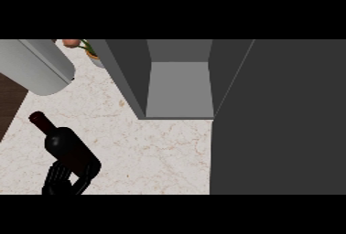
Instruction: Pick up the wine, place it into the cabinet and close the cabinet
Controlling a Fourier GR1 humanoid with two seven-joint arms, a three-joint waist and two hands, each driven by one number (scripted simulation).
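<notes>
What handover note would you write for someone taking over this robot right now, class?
Left hand: curled round the base of the dark glass wine bottle, near the marble counter's front left.
Right hand: not in view.
Grey cabinet: open and empty inside; its dark door swung out to the right.
Done: bottle grasped.
Left: put the bottle in the cabinet, then close the door.

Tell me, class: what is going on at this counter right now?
A black hand at the lower left is curled round the base of a dark wine bottle, whose neck points up and left over the marble counter. The cabinet stands open, its shelf bare, its dark door swung out at the right. The bottle is not yet inside. Which hand it is cannot be told.
</notes>
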